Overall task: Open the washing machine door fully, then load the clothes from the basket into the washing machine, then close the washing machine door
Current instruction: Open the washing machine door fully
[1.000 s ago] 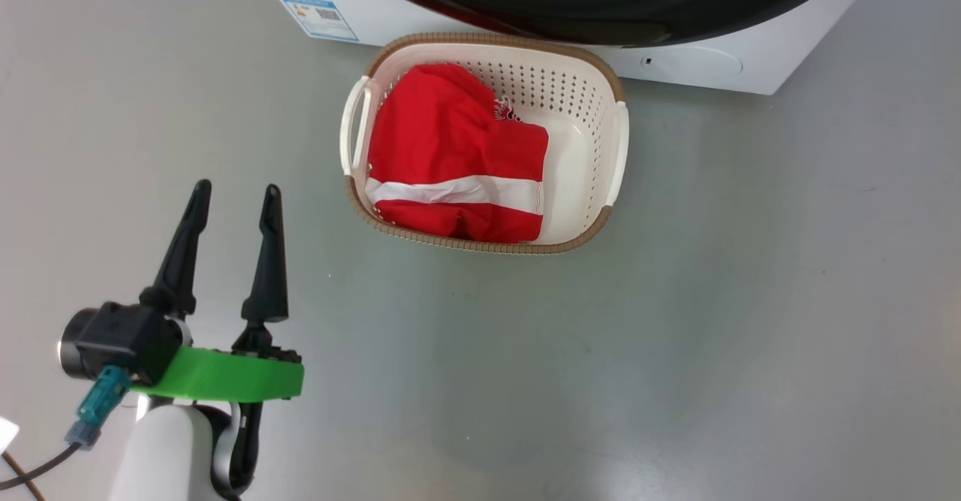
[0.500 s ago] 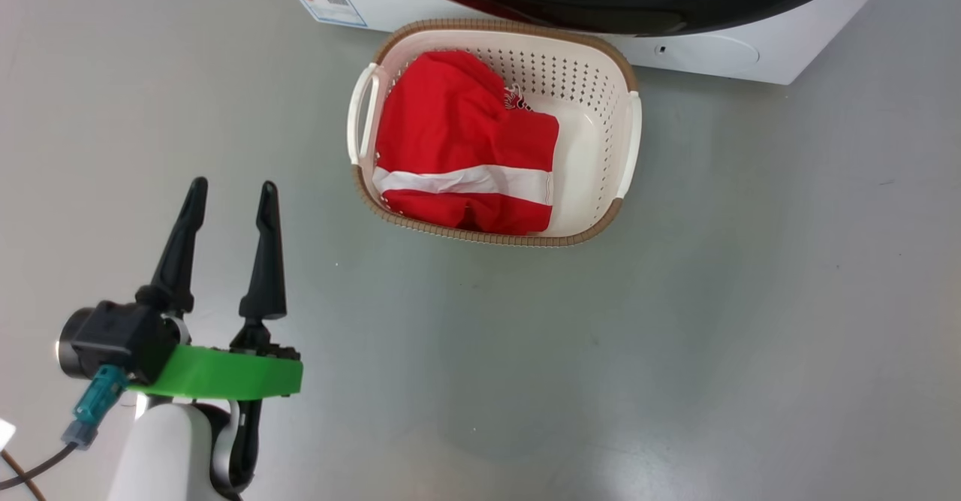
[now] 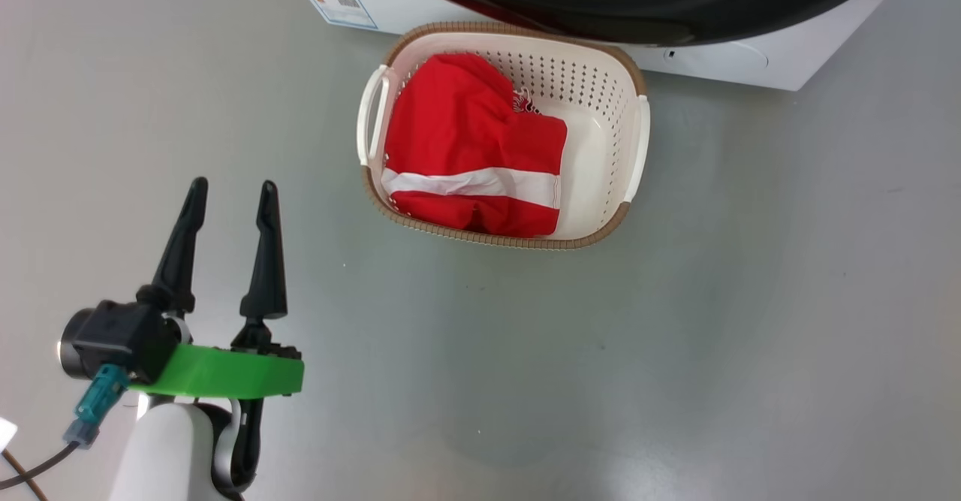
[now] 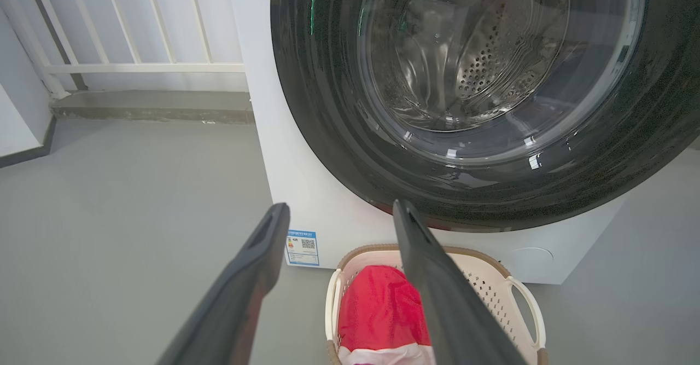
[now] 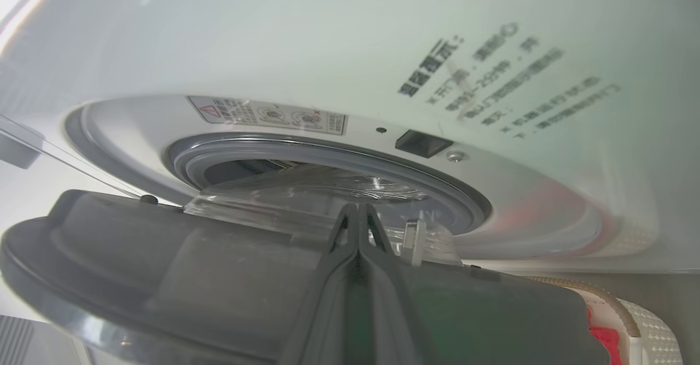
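Observation:
The cream basket (image 3: 601, 95) stands on the floor right in front of the white washing machine (image 3: 751, 61), with the red, white-striped clothes (image 3: 465, 133) filling its left half. My left gripper (image 3: 233, 183) hovers open and empty, left of and nearer than the basket; between its fingers (image 4: 262, 266) the left wrist view shows the glossy black washing machine door (image 4: 306, 80), the basket (image 4: 519, 294) and the clothes (image 4: 377, 310). In the right wrist view my right gripper (image 5: 358, 209) is shut, its tips against the inner side of the door (image 5: 164, 255), which stands ajar from the grey gasket (image 5: 328, 154).
Bare grey floor (image 3: 676, 336) spreads around the basket. A blue sticker (image 3: 338, 4) and a round flap (image 3: 721, 54) sit low on the machine's front. A white railing (image 4: 136, 67) above a low step runs behind the machine's left side.
The whole head picture has shifted, so the basket and machine sit further right in it: the camera moved. The left gripper keeps its place and stays open.

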